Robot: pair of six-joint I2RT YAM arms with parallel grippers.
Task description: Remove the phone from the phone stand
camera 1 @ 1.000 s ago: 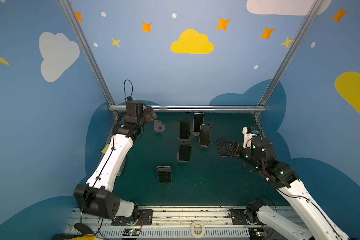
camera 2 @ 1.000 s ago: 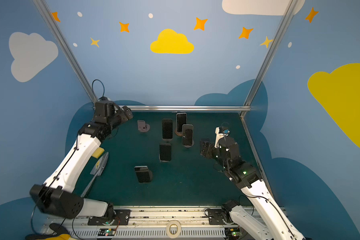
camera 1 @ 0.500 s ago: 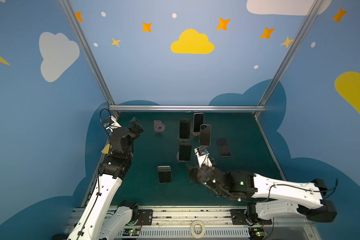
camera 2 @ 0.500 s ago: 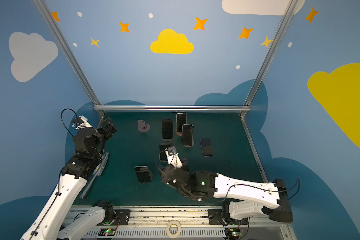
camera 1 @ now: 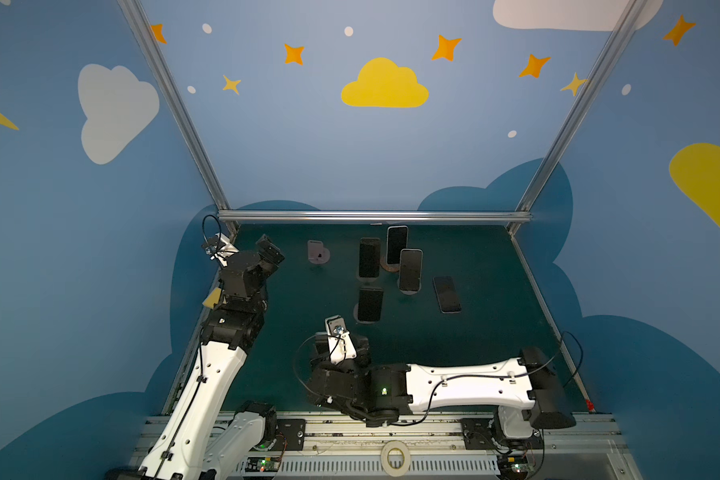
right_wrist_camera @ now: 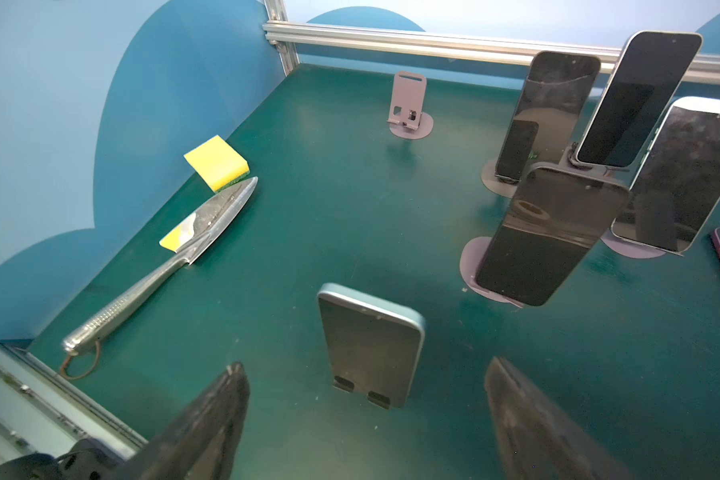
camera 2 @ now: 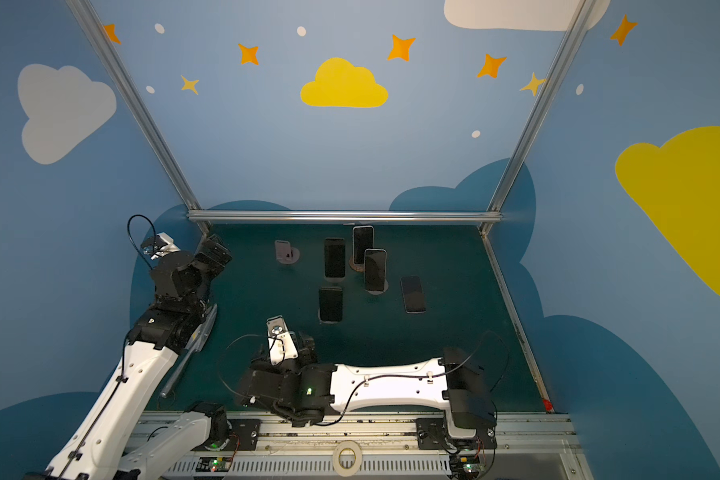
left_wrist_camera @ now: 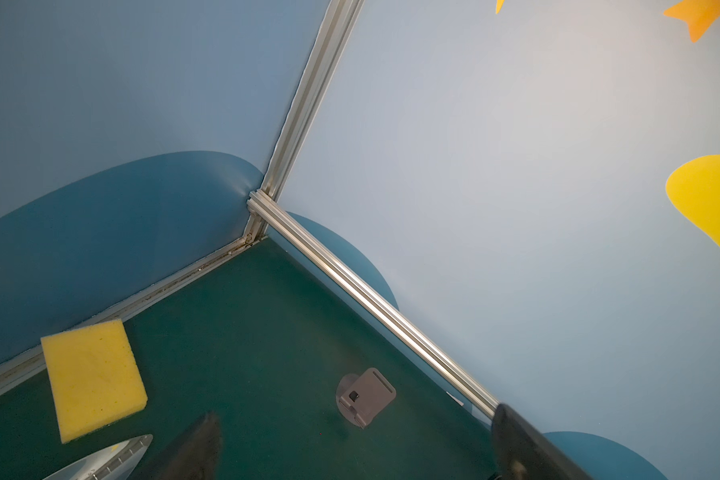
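A teal-edged phone (right_wrist_camera: 371,345) stands upright in a low phone stand near the table's front. My right gripper (right_wrist_camera: 366,365) is open, its dark fingers (right_wrist_camera: 208,415) spread on either side of the phone without touching it. In both top views the right gripper (camera 1: 341,345) (camera 2: 285,347) sits front centre, and its wrist camera partly hides that phone. My left gripper (camera 1: 269,249) (left_wrist_camera: 356,415) is open and empty at the back left, pointing at an empty grey stand (left_wrist_camera: 364,397) (camera 1: 317,252).
Several dark phones on stands (camera 1: 369,257) (camera 1: 410,270) (right_wrist_camera: 549,237) cluster at the back centre. One phone (camera 1: 447,294) lies flat on the right. A steel knife (right_wrist_camera: 163,266) and a yellow sponge (right_wrist_camera: 217,164) (left_wrist_camera: 92,374) lie along the left wall.
The right arm left a phone lying flat on the right, swung to the front centre and opened wider around the front phone. The left arm drew back from the back-left corner.
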